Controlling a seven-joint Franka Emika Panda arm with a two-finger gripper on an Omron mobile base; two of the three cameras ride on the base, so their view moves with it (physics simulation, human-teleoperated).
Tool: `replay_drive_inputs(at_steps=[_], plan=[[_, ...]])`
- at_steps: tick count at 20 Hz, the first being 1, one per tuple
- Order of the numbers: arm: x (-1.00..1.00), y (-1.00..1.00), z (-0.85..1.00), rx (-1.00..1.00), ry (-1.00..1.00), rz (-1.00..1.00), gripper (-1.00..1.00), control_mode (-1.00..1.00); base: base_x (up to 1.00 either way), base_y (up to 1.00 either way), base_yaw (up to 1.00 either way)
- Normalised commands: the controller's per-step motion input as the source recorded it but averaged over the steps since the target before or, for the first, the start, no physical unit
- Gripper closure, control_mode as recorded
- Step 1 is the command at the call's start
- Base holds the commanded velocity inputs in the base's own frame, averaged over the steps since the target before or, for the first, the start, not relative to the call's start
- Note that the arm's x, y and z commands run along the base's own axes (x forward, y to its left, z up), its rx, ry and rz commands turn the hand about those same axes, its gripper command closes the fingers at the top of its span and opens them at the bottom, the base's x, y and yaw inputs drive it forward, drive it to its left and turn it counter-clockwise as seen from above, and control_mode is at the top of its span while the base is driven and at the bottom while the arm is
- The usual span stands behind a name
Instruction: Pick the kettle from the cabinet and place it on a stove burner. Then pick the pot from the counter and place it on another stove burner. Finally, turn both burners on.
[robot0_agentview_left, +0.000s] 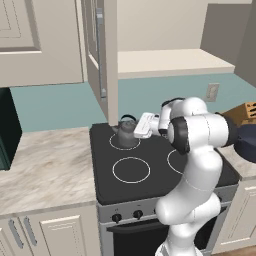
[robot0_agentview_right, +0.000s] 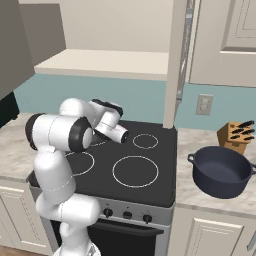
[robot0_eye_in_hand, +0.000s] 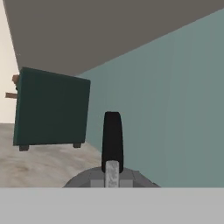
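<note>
The dark grey kettle (robot0_agentview_left: 126, 134) stands on the back left burner ring (robot0_agentview_left: 114, 145) of the black cooktop. My gripper (robot0_agentview_left: 135, 128) reaches in level from the right and is shut on the kettle's thin black handle (robot0_eye_in_hand: 112, 135), which arches up the middle of the hand view above the grey lid (robot0_eye_in_hand: 112, 177). The navy pot (robot0_agentview_right: 220, 172) sits lidless on the counter (robot0_agentview_right: 197, 192) right of the stove, well away from the gripper. Above the stove, the cabinet shelf (robot0_agentview_left: 170, 62) is bare and its door (robot0_agentview_left: 102, 55) hangs open.
The open door's lower edge hangs just above and left of the kettle. A dark green box (robot0_agentview_left: 7, 127) stands on the left counter. A knife block (robot0_agentview_right: 236, 135) sits behind the pot. Three burner rings, such as the front one (robot0_agentview_right: 135, 171), are bare. Knobs (robot0_agentview_right: 127, 215) line the stove front.
</note>
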Motion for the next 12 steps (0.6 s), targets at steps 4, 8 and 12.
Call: replay_drive_inputs(at_steps=[4,8,12], plan=[[0.13,0.03,-0.04,-0.01,0.00,0.00,1.00,-1.00,0.00,0.00,0.00],[0.13,0.01,-0.03,-0.01,0.00,0.00,1.00,-1.00,0.00,0.00,0.00],[0.15,0.01,-0.02,0.00,0.00,0.00,1.00,-1.00,0.00,0.00,0.00]])
